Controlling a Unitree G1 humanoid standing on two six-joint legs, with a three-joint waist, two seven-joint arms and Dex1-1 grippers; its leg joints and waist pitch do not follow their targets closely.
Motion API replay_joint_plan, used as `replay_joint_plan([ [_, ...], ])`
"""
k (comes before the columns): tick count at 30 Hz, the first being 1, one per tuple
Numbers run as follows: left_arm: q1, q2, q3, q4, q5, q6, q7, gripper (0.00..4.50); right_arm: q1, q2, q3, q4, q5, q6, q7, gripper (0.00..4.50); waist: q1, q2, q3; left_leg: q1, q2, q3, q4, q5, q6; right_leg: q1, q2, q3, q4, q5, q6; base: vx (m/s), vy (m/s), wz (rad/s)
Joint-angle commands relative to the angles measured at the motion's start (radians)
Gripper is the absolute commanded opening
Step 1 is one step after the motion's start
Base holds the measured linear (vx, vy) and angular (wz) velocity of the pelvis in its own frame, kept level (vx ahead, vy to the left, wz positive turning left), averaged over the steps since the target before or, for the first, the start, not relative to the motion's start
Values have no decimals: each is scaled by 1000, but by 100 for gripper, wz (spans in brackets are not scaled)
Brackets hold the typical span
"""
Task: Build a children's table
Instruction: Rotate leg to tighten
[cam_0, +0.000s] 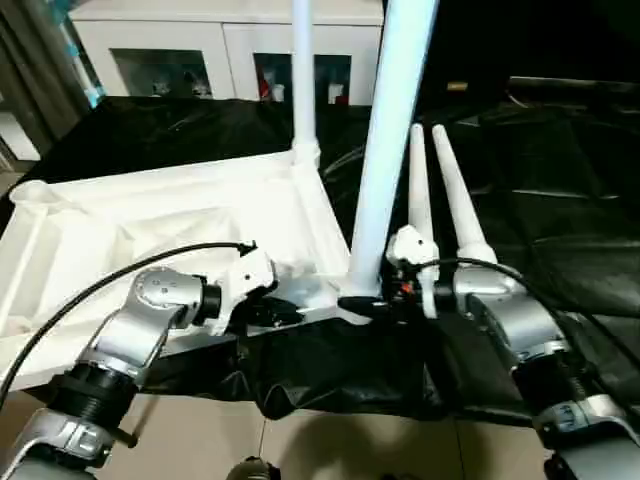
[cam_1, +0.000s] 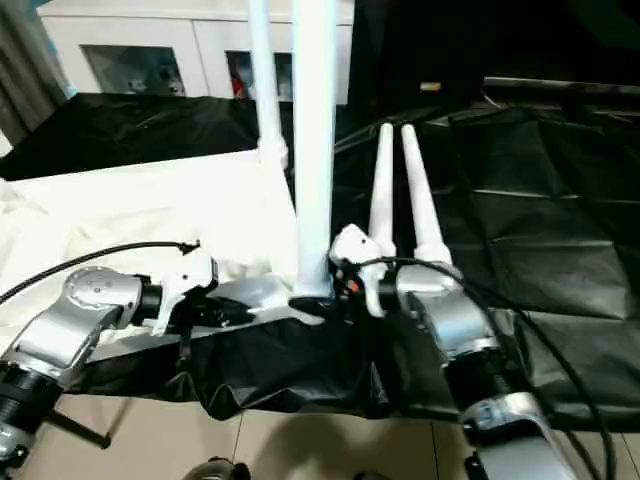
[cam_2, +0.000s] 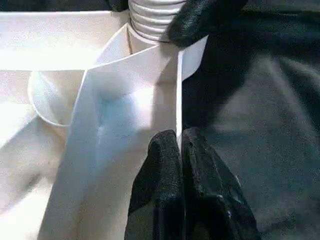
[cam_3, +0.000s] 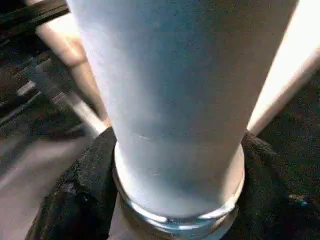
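Silver forearms filled the lower corners of the head view. At lower centre, the left gripper (cam_2: 182, 145) was pinched shut on the thin side wall of the tabletop (cam_0: 150, 215), which lay upside down across the left half of the frame. Just right of it, the right gripper (cam_0: 375, 300) straddled the base of the near leg (cam_0: 385, 150), fingers (cam_3: 75, 190) either side of the flared collar; whether they actually clamped it I could not tell. That leg's long axis ran almost straight up out of the corner socket, so any seating push had to go down along it, and the right arm was the nearer one.
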Motion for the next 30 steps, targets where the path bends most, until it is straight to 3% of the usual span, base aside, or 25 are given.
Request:
replay_joint_plan([
  [1,-53,-45,10,26,29,-2,118,0,-4,79,-22,107,15,41,-143,280,-8,6,-81,28,23,-13,-77,-369,-35,41,-57,41,-95,-480,-148,0,0,0],
  [2,-81,-91,6,60,51,23,195,0,-33,141,-62,190,21,23,-279,280,-12,6,-78,29,23,-14,-77,-379,-40,40,-57,39,-98,-495,-144,0,0,0],
  [3,-81,-91,6,60,51,23,195,0,-33,141,-62,190,21,23,-279,280,-14,7,-77,32,20,-15,-76,-395,-45,36,-58,37,-102,-521,-139,0,0,0],
  [4,-98,-117,5,80,63,38,241,0,-50,172,-81,234,23,7,-351,280,-23,1,-73,37,16,-20,-75,-434,-50,38,-57,27,-112,-588,-111,-51,-1,-2],
  [5,-117,-149,6,104,73,57,300,0,-69,203,-99,278,31,-11,-415,280,-28,8,-69,46,15,-22,-72,-473,-50,31,-60,19,-124,-653,-86,-51,-1,-2],
  [6,-117,-149,6,104,73,57,300,0,-69,203,-99,278,31,-11,-415,280,-34,8,-67,49,15,-22,-71,-493,-48,30,-60,12,-133,-681,-73,0,0,0],
  [7,-132,-176,10,128,83,66,344,0,-85,227,-116,310,32,-23,-464,280,-40,15,-65,63,15,-28,-69,-549,-44,33,-56,-15,-154,-713,-34,0,0,0],
  [9,-156,-225,7,167,98,65,391,0,-118,267,-133,359,26,-56,-514,280,-46,20,-65,68,23,-33,-73,-593,-44,40,-52,-35,-160,-680,-27,0,0,0],
  [10,-162,-239,3,175,103,60,397,0,-128,276,-132,369,22,-67,-516,280,-53,34,-60,72,41,-39,-92,-698,-48,47,-38,-57,-153,-613,-24,0,0,0],
  [11,-165,-248,-1,181,106,55,398,0,-136,283,-133,376,19,-81,-511,280,-39,50,-61,32,78,-48,-151,-814,-55,95,-22,-38,-49,-447,-57,0,0,0],
  [12,-166,-251,-3,183,107,51,397,0,-139,285,-133,379,17,-88,-506,336,-23,53,-62,8,96,-41,-184,-860,-63,112,-16,-21,33,-318,-85,-89,18,1],
  [13,-165,-253,-4,182,106,47,391,0,-145,287,-134,378,19,-97,-485,350,-3,8,-58,38,64,5,-187,-846,-63,66,-7,31,48,-356,-96,0,0,0],
  [14,-161,-251,-4,175,102,46,376,0,-147,284,-129,369,20,-104,-454,350,-10,-30,-60,91,18,0,-103,-739,-74,9,-43,52,-69,-619,-70,0,0,0],
  [15,-155,-244,-5,166,98,41,359,0,-147,279,-123,358,19,-108,-428,350,-5,-35,-54,142,-12,-7,2,-612,-59,-47,-105,40,-160,-877,-57,48,-75,9],
  [16,-138,-219,-12,144,89,25,311,0,-150,262,-105,338,9,-128,-383,356,1,-41,-60,71,-9,-26,29,-320,-2,18,-155,77,-162,-998,-28,76,-19,-32],
  [17,-130,-207,-15,134,84,12,287,0,-149,252,-99,326,9,-128,-362,378,12,-26,-78,-31,7,-44,-57,-156,-7,101,-113,51,-92,-769,-25,76,-19,-32],
  [18,-119,-191,-18,124,79,0,259,0,-149,240,-92,313,8,-129,-335,378,23,-7,-94,-10,16,-41,-71,-154,-12,81,-89,40,-89,-635,-37,88,16,-38],
  [19,-109,-177,-20,116,76,-10,233,0,-149,227,-84,304,6,-133,-307,378,6,4,-101,-10,22,-44,-75,-147,-16,75,-64,28,-58,-369,-98,0,0,0],
  [20,-101,-165,-22,110,72,-17,211,0,-150,215,-76,298,2,-137,-284,378,-1,10,-99,1,26,-40,-80,-233,-16,62,-53,28,-59,-288,-146,0,0,0],
  [22,-76,-127,-26,80,56,-29,135,0,-143,168,-44,265,-10,-141,-190,378,-8,7,-96,17,23,-32,-74,-349,-24,54,-53,32,-69,-308,-196,0,0,0],
  [24,-61,-97,-29,62,50,-41,93,0,-130,131,-18,230,-15,-139,-118,378,-9,3,-93,9,21,-27,-75,-331,-8,59,-51,34,-68,-285,-207,0,0,0],
  [28,-35,-35,-25,33,21,-65,5,0,-97,48,27,157,-35,-152,41,378,-3,5,-95,12,26,-21,-72,-307,2,55,-52,35,-66,-264,-218,0,0,0],
  [30,-28,-20,-21,23,11,-67,-19,0,-90,28,35,139,-36,-152,76,378,1,5,-95,7,29,-20,-73,-291,7,60,-51,35,-62,-245,-216,0,0,0],
])
